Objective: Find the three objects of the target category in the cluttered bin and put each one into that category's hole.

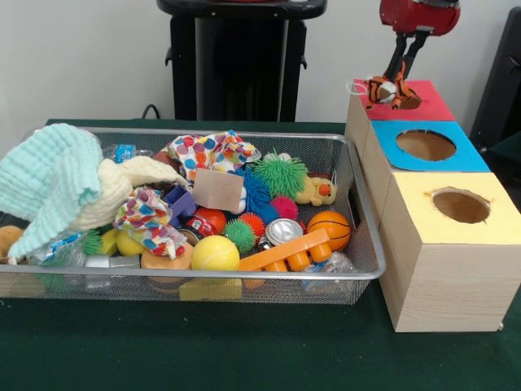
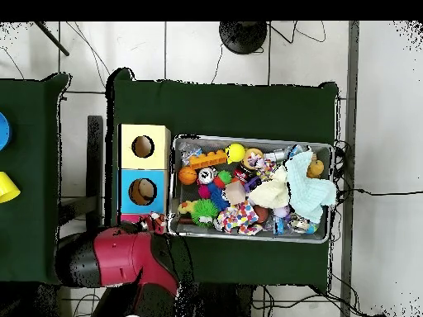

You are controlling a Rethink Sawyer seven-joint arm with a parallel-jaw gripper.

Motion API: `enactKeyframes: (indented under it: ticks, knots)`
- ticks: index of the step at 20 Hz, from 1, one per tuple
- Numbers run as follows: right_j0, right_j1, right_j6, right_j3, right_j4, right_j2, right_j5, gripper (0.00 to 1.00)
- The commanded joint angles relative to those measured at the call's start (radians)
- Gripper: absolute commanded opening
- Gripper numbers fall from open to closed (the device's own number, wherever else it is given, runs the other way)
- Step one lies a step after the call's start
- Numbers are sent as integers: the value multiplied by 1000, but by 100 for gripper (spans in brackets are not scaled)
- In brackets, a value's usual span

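Note:
A striped orange tiger plush (image 1: 383,90) lies at the left edge of the red-topped box (image 1: 427,104), partly over its hole. My gripper (image 1: 401,81) comes down from the red arm head and its fingers are pinched on the tiger's back. In the overhead view the tiger (image 2: 152,221) shows beside the red arm (image 2: 124,257), which hides the red box and the gripper. A yellow duck plush (image 1: 317,191) sits in the wire bin (image 1: 368,269) near its right wall, apart from the gripper.
A blue-topped box (image 1: 468,155) and a yellow-topped box (image 1: 415,224), each with a round hole, stand in a row with the red one. The bin holds spiky balls (image 1: 281,175), a small basketball (image 1: 330,228), a can (image 1: 283,232), cloths (image 1: 49,183).

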Motion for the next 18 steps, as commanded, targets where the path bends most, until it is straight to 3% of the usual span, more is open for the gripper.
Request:
enactKeyframes:
  ticks: [1,18]
  knots:
    - [-11,69,286,15,37,34,-132,0]
    - [5,77,262,-9,32,7,-113,0]
